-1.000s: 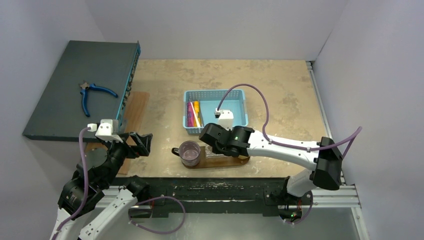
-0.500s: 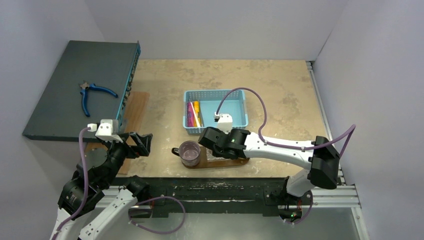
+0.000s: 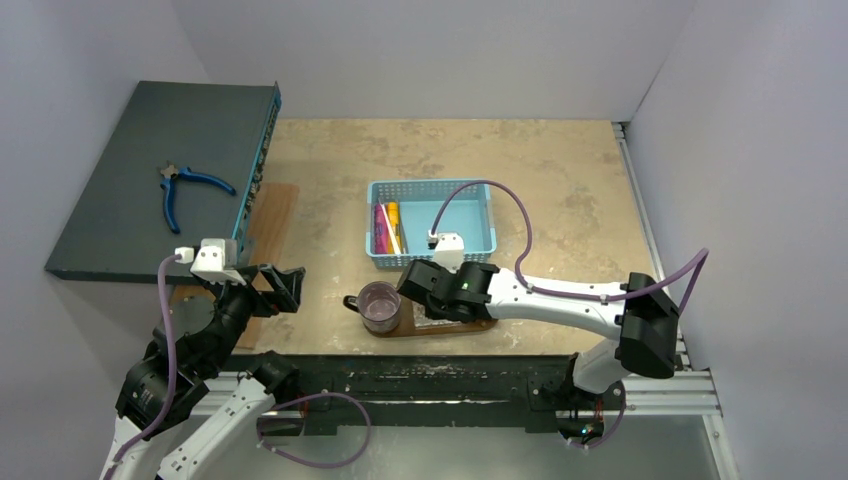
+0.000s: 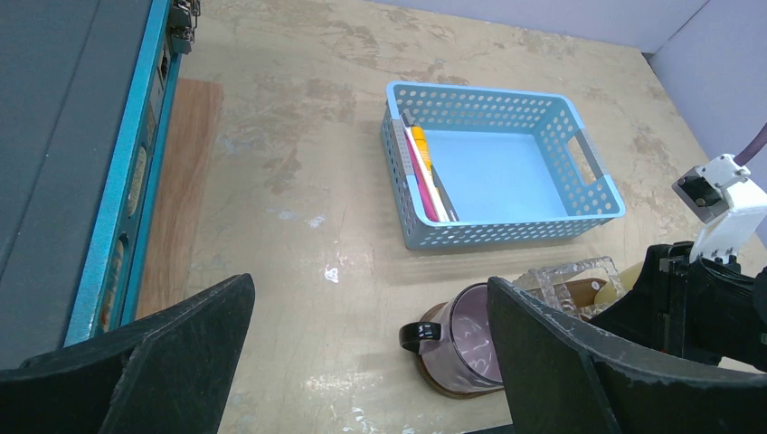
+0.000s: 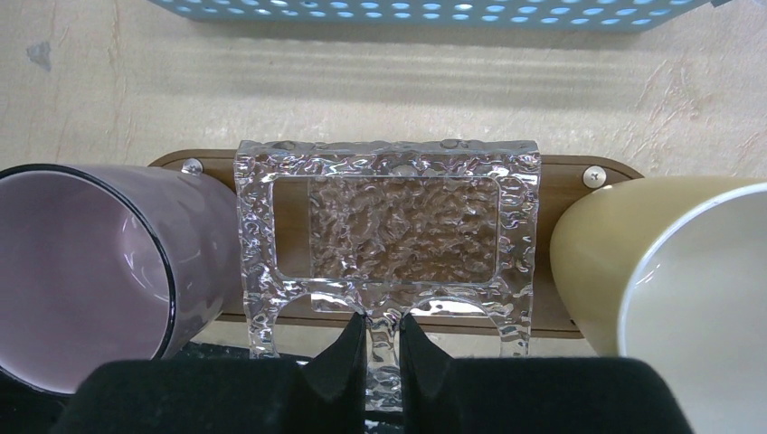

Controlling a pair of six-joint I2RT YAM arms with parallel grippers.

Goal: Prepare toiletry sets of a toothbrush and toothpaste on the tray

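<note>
Right arm (image 3: 560, 290) reaches left across the near edge of the surface (image 3: 560, 170). In the wrist view the right jaws are clamped on the top of a clear textured glass holder (image 5: 389, 226).

- The holder stands upright on the tray (image 5: 561, 176), a dark brown wooden one. A purple mug (image 5: 81, 271) stands just left of it and a cream cup (image 5: 687, 271) just right. I cannot tell whether either touches the holder.
- The tray sits on the surface just in front of the blue mesh basket (image 4: 506, 99).
- The basket holds all the task items, lined up along its left wall: magenta toothpaste tube (image 3: 381, 228), yellow-orange toothpaste tube (image 3: 393, 213) and a pale toothbrush (image 4: 436, 192) beside them. The rest of the basket floor is bare.
- None of these items is on the tray.

Left arm (image 3: 215, 330) is raised over the near-left part of the surface. The left jaws are wide apart and hold nothing.

At far left, blue-handled pliers (image 3: 190, 190) lie on top of a dark grey box (image 3: 130, 130), and a lighter wooden board (image 3: 272, 215) lies against its right side
</note>
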